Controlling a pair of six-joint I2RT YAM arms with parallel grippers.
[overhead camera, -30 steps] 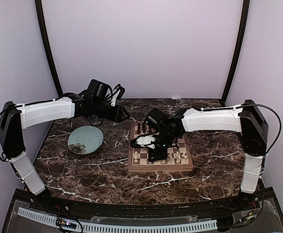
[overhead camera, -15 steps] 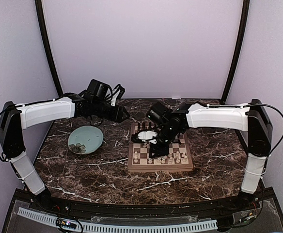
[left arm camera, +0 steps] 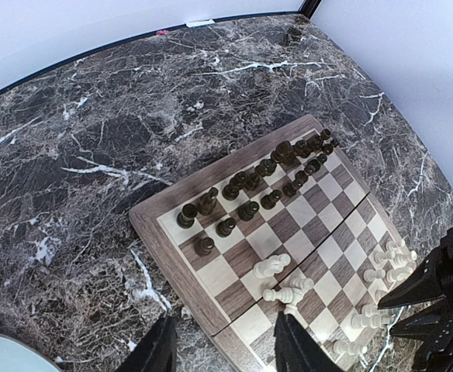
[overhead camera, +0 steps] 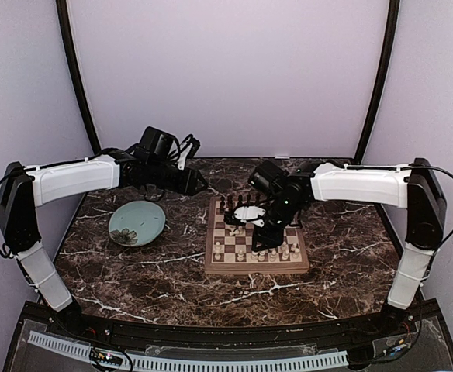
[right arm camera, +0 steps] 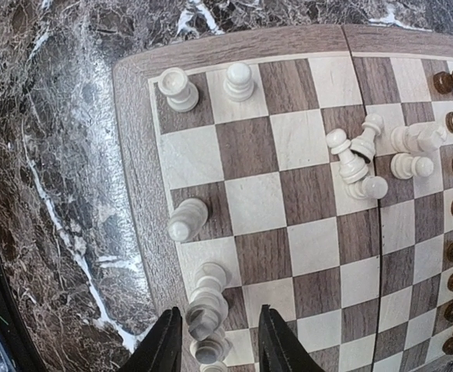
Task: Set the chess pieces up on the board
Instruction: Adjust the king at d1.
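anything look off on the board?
Several cream-white chess pieces lie toppled in a heap near the middle of the checkered wooden board, and more stand upright along its edge by the right gripper. The dark brown pieces stand upright.

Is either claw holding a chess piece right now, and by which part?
Neither holds anything. The left claw is open and empty; the right claw is open above white pieces on the board, gripping none.

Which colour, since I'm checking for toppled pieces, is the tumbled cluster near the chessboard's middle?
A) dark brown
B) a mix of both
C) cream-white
C: the tumbled cluster of chess pieces near the middle of the chessboard is all cream-white; the dark pieces stand in rows along one edge.
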